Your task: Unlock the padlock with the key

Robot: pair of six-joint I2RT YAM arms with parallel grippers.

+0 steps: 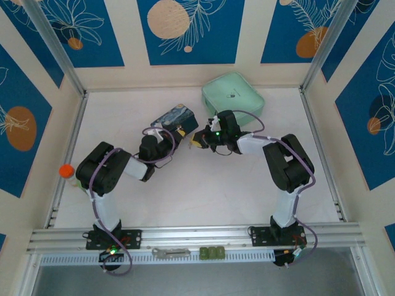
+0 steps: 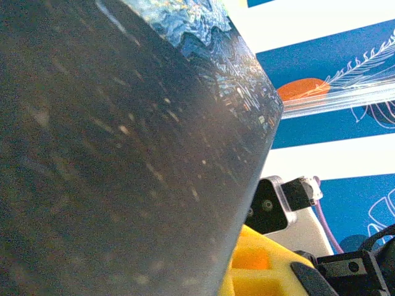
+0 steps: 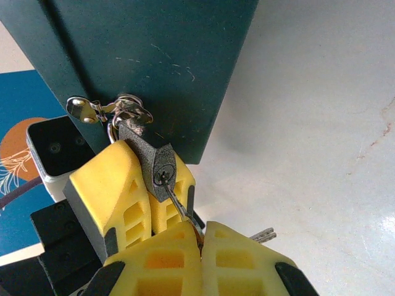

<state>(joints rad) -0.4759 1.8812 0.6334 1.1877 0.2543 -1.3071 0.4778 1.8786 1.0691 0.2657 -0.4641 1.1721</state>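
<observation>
As the right wrist view shows it, right gripper (image 3: 202,237): yellow ribbed pads pressed fully together on the head of the small silvery metal key (image 3: 178,202), blade still outside the lock, its tip at the keyhole; spare key on the ring pokes out beside the pads.
padlock (image 3: 154,161): small dark squarish body, thin silvery shackle looped through the hasp of the blue-and-yellow painted tin box (image 3: 154,61), hanging at its lower edge; shackle looks seated, judged locked.
left gripper (image 3: 150,196): yellow pads nearly closed, padlock body pinched between them.
step: lining up the key and putting it into the keyhole.
how to: push the key in along the blade's own axis — no sideways push, a thin blade could bend or slip out; left grip must resist the push.
arm pose: top view — both elbows folded high, forearms angled inward, grippers meeting at the tin box's near corner over the white table (image 1: 203,191).
</observation>
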